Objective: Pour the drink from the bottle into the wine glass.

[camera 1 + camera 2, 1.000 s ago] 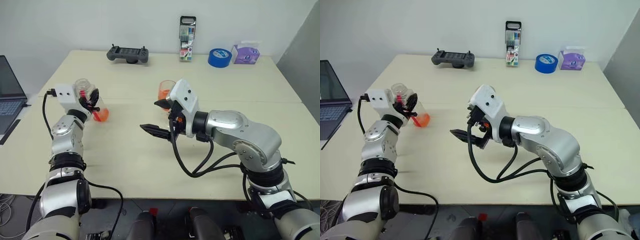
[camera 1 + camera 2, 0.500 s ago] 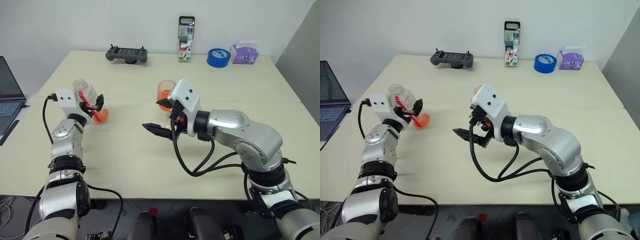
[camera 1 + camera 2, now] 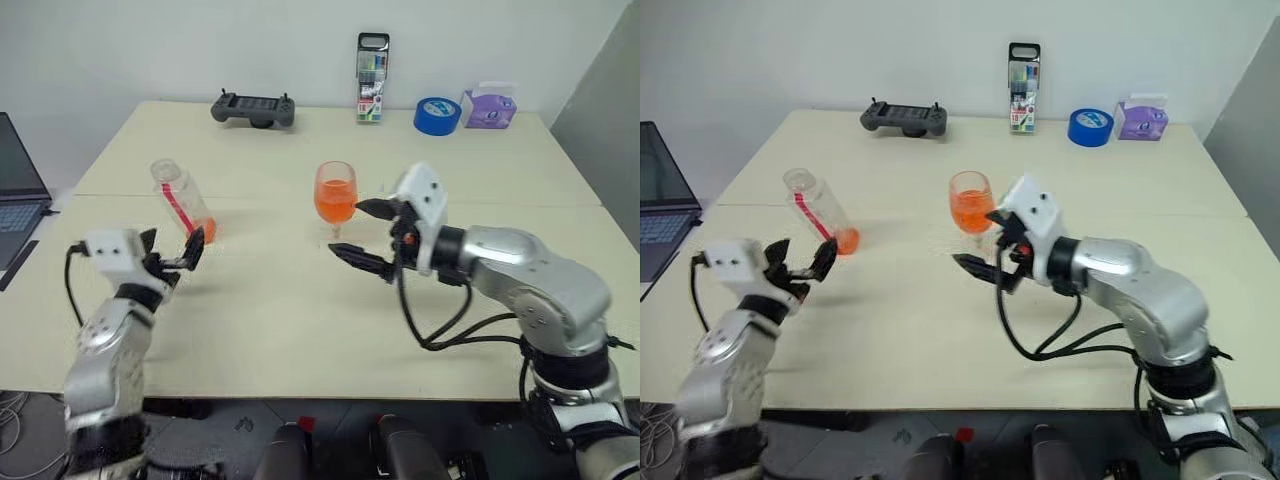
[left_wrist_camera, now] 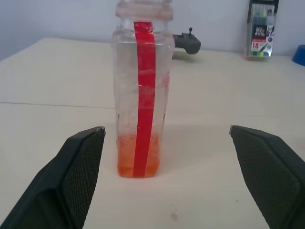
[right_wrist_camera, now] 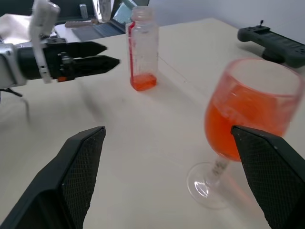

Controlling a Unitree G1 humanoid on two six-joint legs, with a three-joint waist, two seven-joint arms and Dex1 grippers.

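Observation:
The bottle (image 3: 183, 200) stands upright on the table's left side with no cap on its neck, its red label strip (image 4: 144, 95) facing my left gripper. A thin layer of orange drink (image 4: 138, 167) sits at its bottom. My left gripper (image 3: 172, 250) is open, a short way nearer than the bottle and not touching it. The wine glass (image 3: 336, 195) stands mid-table, its bowl about half full of orange drink (image 5: 243, 126). My right gripper (image 3: 363, 233) is open just to the right of the glass, holding nothing.
Along the table's far edge lie a black game controller (image 3: 254, 107), a marker pack (image 3: 372, 78), a blue tape roll (image 3: 438, 114) and a purple tissue box (image 3: 490, 107). A laptop (image 3: 15, 190) sits off the left side.
My left gripper opened, released the bottle and drew back toward me, leaving it standing. My right gripper moved to the right, away from in front of the glass.

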